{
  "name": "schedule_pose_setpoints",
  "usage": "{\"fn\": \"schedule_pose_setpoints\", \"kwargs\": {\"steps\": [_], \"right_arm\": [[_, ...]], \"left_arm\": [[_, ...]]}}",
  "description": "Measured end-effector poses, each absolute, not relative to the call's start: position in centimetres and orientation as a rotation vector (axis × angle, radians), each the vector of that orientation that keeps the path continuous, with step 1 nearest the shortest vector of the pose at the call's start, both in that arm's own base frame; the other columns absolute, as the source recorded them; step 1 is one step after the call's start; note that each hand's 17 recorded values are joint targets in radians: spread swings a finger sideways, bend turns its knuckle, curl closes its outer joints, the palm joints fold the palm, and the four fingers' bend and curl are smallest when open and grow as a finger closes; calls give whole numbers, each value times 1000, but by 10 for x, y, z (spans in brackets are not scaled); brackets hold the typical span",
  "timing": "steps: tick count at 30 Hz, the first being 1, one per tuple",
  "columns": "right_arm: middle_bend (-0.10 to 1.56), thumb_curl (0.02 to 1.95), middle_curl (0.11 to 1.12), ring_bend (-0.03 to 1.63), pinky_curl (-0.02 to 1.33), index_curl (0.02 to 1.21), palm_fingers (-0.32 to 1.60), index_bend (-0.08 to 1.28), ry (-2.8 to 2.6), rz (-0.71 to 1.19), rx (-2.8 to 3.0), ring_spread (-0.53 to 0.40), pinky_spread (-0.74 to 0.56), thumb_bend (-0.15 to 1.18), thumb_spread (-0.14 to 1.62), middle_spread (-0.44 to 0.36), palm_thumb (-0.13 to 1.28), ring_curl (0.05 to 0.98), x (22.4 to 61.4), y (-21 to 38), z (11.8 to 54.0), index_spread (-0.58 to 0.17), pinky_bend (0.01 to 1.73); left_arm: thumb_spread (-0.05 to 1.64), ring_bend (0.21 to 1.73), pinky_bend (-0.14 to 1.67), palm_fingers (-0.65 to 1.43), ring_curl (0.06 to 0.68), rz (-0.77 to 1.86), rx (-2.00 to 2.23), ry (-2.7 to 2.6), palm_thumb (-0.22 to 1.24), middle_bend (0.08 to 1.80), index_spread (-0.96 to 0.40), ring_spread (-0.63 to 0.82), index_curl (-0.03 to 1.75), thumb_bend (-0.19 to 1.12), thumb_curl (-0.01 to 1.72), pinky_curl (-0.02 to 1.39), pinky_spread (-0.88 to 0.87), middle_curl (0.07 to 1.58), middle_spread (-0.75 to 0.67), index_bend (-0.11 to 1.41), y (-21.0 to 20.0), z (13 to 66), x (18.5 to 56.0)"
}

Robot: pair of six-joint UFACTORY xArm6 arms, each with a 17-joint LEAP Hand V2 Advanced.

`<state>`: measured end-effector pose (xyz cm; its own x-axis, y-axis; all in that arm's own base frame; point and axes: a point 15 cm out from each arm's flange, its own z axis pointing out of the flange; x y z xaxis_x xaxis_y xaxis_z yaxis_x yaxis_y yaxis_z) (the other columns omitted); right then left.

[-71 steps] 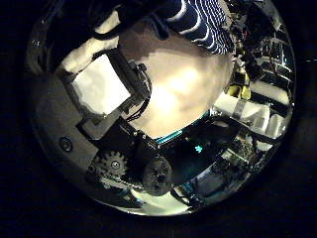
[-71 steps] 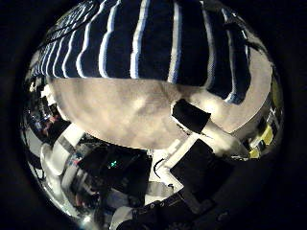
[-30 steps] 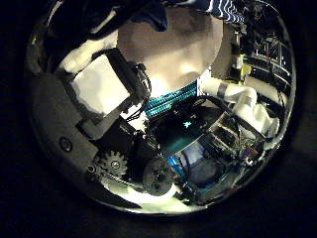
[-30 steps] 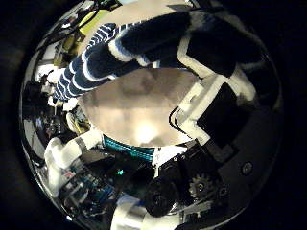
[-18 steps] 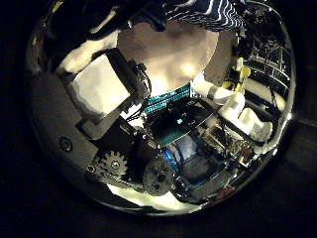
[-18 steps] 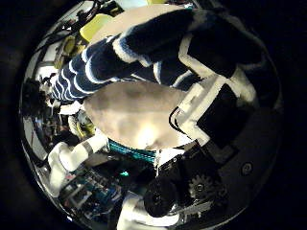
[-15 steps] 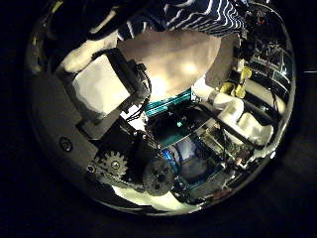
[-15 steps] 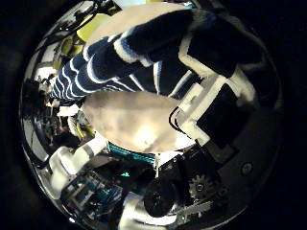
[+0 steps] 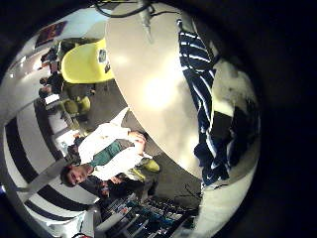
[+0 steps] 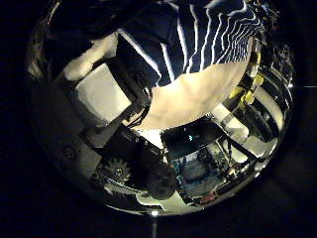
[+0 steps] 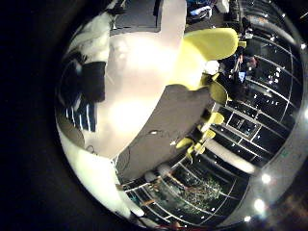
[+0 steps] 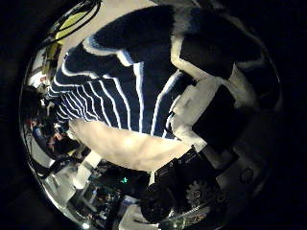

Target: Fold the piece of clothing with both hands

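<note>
Fabric, striped: one garment (image 10: pixel 198 40), the task's item, filling much of both thumb-side views and so close to both palms.

Item 1, garment. In the left thumb-side view it spreads across the frame's far edge from the hand's body, its hem lying over the bare table (image 10: pixel 193 99). In the right thumb-side view the garment (image 12: pixel 125 86) covers most of the frame, with a strip of table (image 12: pixel 134 146) showing past its lower edge. In the left little-finger view it hangs as a narrow, bunched band (image 9: pixel 198 74) along the frame's edge beside the table (image 9: pixel 158 84). In the right little-finger view only a small striped patch (image 11: pixel 82 101) shows at the frame's edge. Whether any part of it rests on the table cannot be told.

Item 2, left hand (image 10: pixel 104 99). Fingers (image 9: pixel 224 99) are curled onto the cloth, which bunches round one of them; the exact pinch is partly hidden by folds.

Item 3, right hand (image 12: pixel 216 110). Fingers (image 12: pixel 197 48) are curled over the cloth's edge, and the cloth is gathered against them.

Item 4, table. Plain, smooth top, seen in all four views (image 11: pixel 135 63).

Item 5, chair (image 9: pixel 84 61). It stands past the table's far edge and is also seen from the right hand (image 11: pixel 202 48), well apart from the garment.
</note>
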<state>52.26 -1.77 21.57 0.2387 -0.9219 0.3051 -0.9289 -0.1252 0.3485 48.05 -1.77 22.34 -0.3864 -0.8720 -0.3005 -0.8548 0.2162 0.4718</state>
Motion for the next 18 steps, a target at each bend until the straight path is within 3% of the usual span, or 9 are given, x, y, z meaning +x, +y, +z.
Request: {"fn": "schedule_pose_setpoints", "kwargs": {"steps": [1, 4, 7, 9, 10, 11, 12, 14, 18], "right_arm": [[1316, 485, 914, 1445, 931, 978, 758, 971, -1690, 11, 2049, -255, -194, -25, 1313, -189, 761, 837, 524, -20, 208, -341, 1355], [1239, 458, 867, 1464, 900, 895, 579, 648, -1714, 12, 2047, -258, -255, -25, 1315, -220, 715, 800, 532, -29, 198, -367, 1363], [1102, 436, 802, 1445, 836, 792, 459, 400, -1751, 55, 2084, -267, -341, -17, 1318, -254, 688, 741, 546, -29, 200, -407, 1337], [1040, 427, 777, 1441, 820, 761, 411, 321, -1783, 93, 2104, -272, -376, -21, 1316, -269, 670, 725, 554, -31, 209, -415, 1336], [602, 424, 648, 1513, 822, 762, 187, 376, -1795, 103, 2108, -278, -400, -20, 1315, -264, 663, 732, 555, -31, 214, -429, 1407], [571, 416, 644, 1458, 808, 742, 79, 355, -1808, 107, 2109, -276, -384, -24, 1311, -257, 645, 712, 556, -33, 218, -425, 1346], [524, 413, 608, 1441, 792, 719, 101, 345, -1821, 109, 2110, -277, -387, -21, 1310, -258, 640, 698, 556, -34, 223, -431, 1332], [606, 395, 590, 1214, 739, 642, -49, 291, -1868, 111, 2107, -216, -210, -38, 1286, -261, 582, 614, 555, -42, 235, -434, 1112], [514, 373, 525, 1015, 661, 567, -67, 252, -1993, 88, 2099, -92, 42, -36, 1238, -222, 513, 522, 551, -66, 261, -436, 990]], "left_arm": [[1068, 1366, 1186, 654, 527, -904, 1729, -2421, 722, 824, -601, -468, 1353, -32, 451, 766, -602, 1083, -666, 158, -15, 221, 486], [1070, 1353, 1162, 496, 522, -869, 1760, -2399, 669, 720, -571, -471, 1309, -37, 440, 770, -604, 1049, -631, 153, -7, 217, 498], [1076, 1354, 1152, 474, 515, -814, 1804, -2388, 641, 690, -538, -465, 1263, -32, 430, 768, -610, 1029, -608, 147, -1, 221, 510], [1077, 1364, 1151, 394, 522, -779, 1835, -2377, 599, 626, -510, -461, 1226, -42, 418, 777, -606, 1011, -577, 138, 5, 224, 515], [1077, 1363, 1152, 356, 527, -767, 1849, -2379, 575, 610, -494, -456, 1204, -43, 411, 784, -602, 1009, -558, 134, 8, 226, 517], [1078, 1358, 1151, 324, 527, -743, 1865, -2385, 551, 591, -476, -448, 1181, -45, 403, 789, -597, 1003, -541, 132, 9, 228, 521], [1083, 1355, 1154, 276, 528, -720, 1889, -2396, 530, 555, -454, -443, 1154, -44, 394, 796, -591, 990, -515, 129, 12, 232, 526], [1085, 1357, 1148, 192, 529, -656, 1949, -2398, 503, 464, -409, -425, 1099, -39, 382, 804, -574, 959, -453, 129, 19, 245, 532], [1087, 1288, 1087, 54, 514, -544, 2029, -2363, 459, 341, -295, -361, 979, -33, 357, 802, -522, 884, -290, 149, 28, 270, 531]]}}
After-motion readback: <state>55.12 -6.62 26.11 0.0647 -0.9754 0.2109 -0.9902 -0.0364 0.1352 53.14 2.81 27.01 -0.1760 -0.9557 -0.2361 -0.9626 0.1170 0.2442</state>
